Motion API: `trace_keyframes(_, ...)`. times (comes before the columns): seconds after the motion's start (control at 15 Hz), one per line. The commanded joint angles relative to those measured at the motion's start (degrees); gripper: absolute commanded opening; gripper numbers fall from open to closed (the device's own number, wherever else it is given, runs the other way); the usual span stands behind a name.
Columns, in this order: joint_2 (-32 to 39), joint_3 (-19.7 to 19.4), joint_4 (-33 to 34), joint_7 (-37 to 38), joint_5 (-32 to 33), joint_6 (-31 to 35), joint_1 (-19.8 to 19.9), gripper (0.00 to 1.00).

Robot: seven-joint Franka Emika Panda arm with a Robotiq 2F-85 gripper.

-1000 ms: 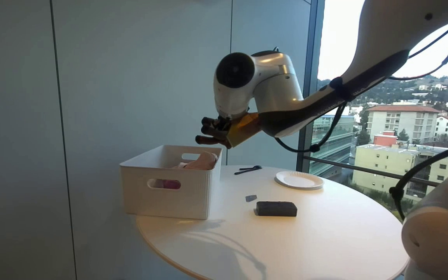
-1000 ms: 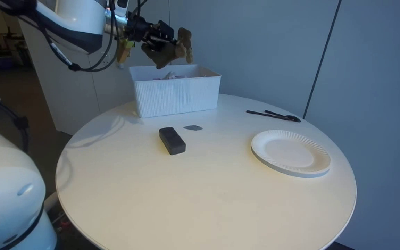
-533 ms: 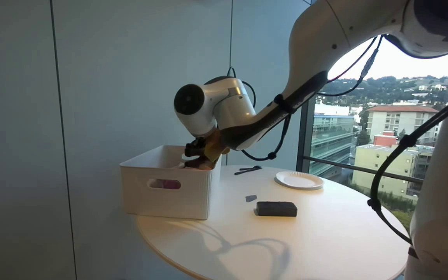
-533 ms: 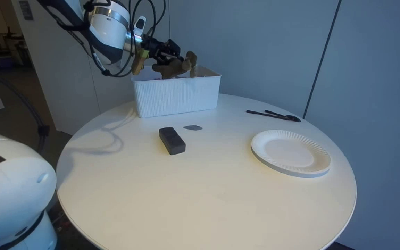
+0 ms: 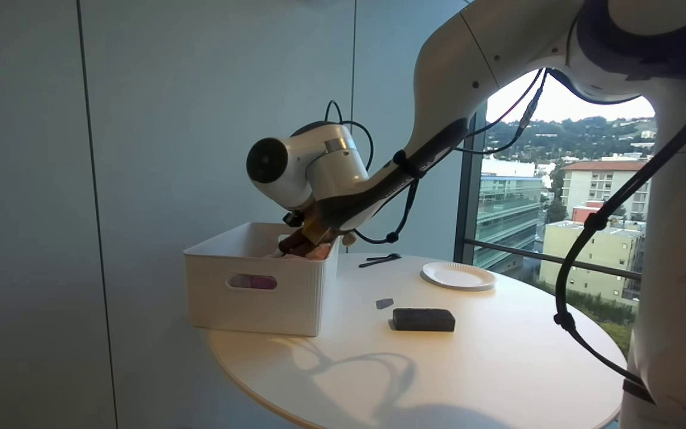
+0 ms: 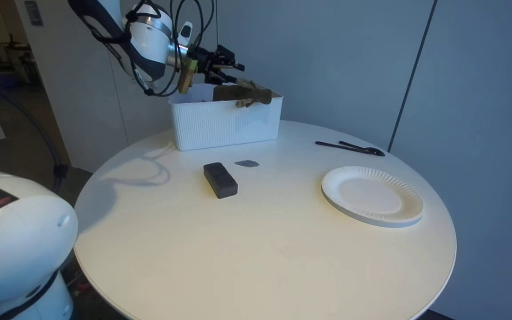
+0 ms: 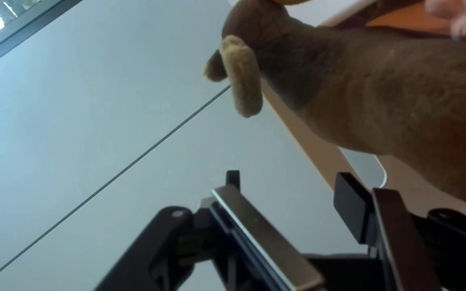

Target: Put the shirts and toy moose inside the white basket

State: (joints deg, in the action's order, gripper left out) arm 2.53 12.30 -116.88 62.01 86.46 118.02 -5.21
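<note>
The white basket point(image 6: 225, 126) stands at the table's far side. Pink cloth point(image 5: 321, 251) and orange cloth point(image 7: 415, 19), which look like the shirts, lie inside it. Across the basket's top lies the brown toy moose point(image 6: 240, 93), its head and a pale antler point(image 6: 244, 104) poking over the long wall's rim. My gripper point(image 6: 238, 74) hangs just above the moose, its jaws apart with nothing between them. In the wrist view the moose point(image 7: 378, 89) is beyond and to one side of the open gripper point(image 7: 289, 194). An exterior view hides most of the gripper behind the arm.
On the round table point(image 6: 282, 266) are a black block point(image 6: 220, 180), a grey scrap point(image 6: 247, 163), black utensils point(image 6: 349, 148) and a white paper plate point(image 6: 374, 195). A grey wall point(image 5: 212, 119) rises behind the basket. Black cables point(image 5: 575, 298) loop from the arm.
My arm has come down and over the basket with the moose held. The jaws have then opened, and the moose has dropped away from them onto the basket's top and rim.
</note>
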Motion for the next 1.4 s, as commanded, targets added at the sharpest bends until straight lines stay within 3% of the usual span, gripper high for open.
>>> trace_keyframes(0.0,-3.1,-1.8,-2.3,6.1,3.0,-2.4,-1.2,0.94)
trace_keyframes(0.2,-8.1,-2.9,-6.9,12.2,-0.2,-4.6,-0.7,1.0)
trace_keyframes(0.4,-15.9,-5.8,-14.0,16.5,-4.4,-1.2,0.6,1.0)
trace_keyframes(0.67,-23.0,-12.5,-20.7,15.2,-12.4,4.1,2.6,1.0)
trace_keyframes(0.87,-24.4,-17.9,-23.8,13.1,-17.1,8.9,5.5,1.0)
trace_keyframes(0.93,-22.2,-15.0,-21.5,14.6,-15.1,5.6,4.9,1.0)
trace_keyframes(1.33,-22.1,-14.5,-22.2,14.4,-15.3,6.1,5.5,1.0)
